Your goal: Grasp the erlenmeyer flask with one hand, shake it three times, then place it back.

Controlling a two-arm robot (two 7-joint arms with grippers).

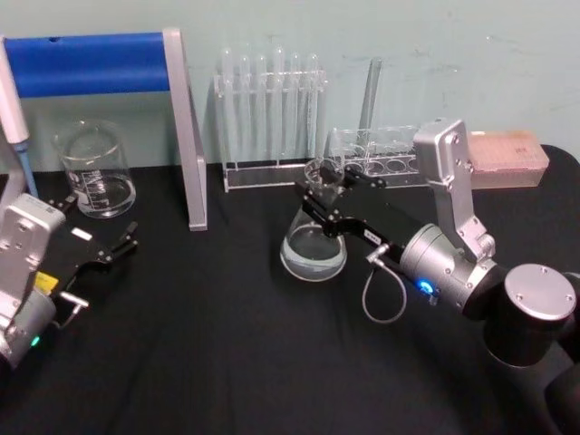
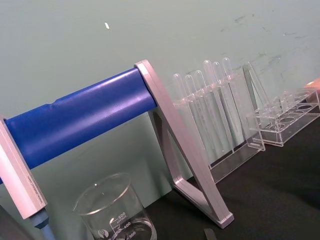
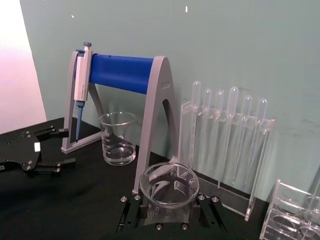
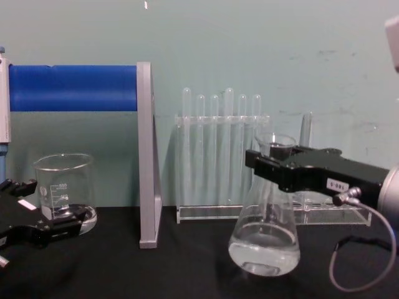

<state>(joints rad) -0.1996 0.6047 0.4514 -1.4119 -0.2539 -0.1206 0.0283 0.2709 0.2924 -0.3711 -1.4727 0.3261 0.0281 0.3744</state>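
The erlenmeyer flask [image 1: 314, 250] is clear glass with a little liquid in its wide base, held upright above the table's middle, in front of the test tube racks. My right gripper [image 1: 323, 194] reaches in from the right and is shut on its narrow neck just under the flared rim. From the chest view the flask [image 4: 264, 243] hangs below the black fingers [image 4: 274, 169]. The right wrist view looks down on the rim [image 3: 169, 184] held between the jaws. My left gripper [image 1: 100, 217] rests open at the table's left, near the beaker.
A glass beaker [image 1: 95, 170] stands at the back left, beside a blue-barred pipette stand [image 1: 186, 136]. A rack of test tubes [image 1: 270, 118] and a lower clear rack [image 1: 381, 154] line the wall behind the flask. The black table [image 1: 217, 344] stretches out in front.
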